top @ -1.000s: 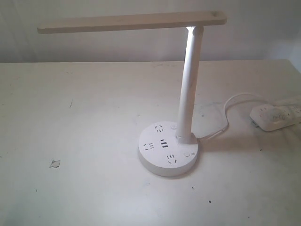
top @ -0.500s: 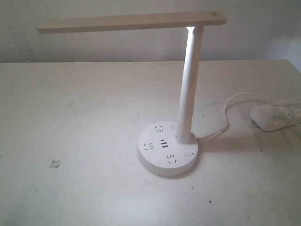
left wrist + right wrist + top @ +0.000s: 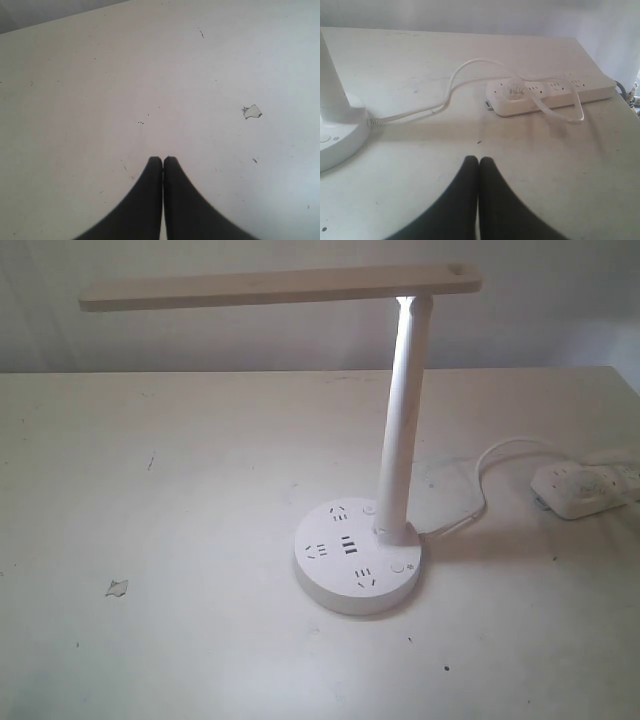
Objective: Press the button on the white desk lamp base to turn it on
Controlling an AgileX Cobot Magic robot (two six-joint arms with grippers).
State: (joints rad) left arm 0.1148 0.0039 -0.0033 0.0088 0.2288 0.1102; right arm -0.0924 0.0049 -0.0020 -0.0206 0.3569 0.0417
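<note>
The white desk lamp base (image 3: 357, 558) is a round puck near the table's middle, with socket holes, black USB slots and a tall stem (image 3: 402, 420) carrying a long flat head (image 3: 280, 286). The small round button (image 3: 397, 566) sits flush on the base's right part, beside the stem's foot. Neither arm appears in the exterior view. My left gripper (image 3: 162, 159) is shut over bare table. My right gripper (image 3: 478, 159) is shut too, with the lamp base's edge (image 3: 340, 137) and the button (image 3: 324, 138) off to one side.
A white power strip (image 3: 588, 486) (image 3: 552, 93) lies at the table's right edge, its cable (image 3: 445, 95) looping to the lamp base. A small paint chip (image 3: 117, 587) (image 3: 252, 111) marks the table on the left.
</note>
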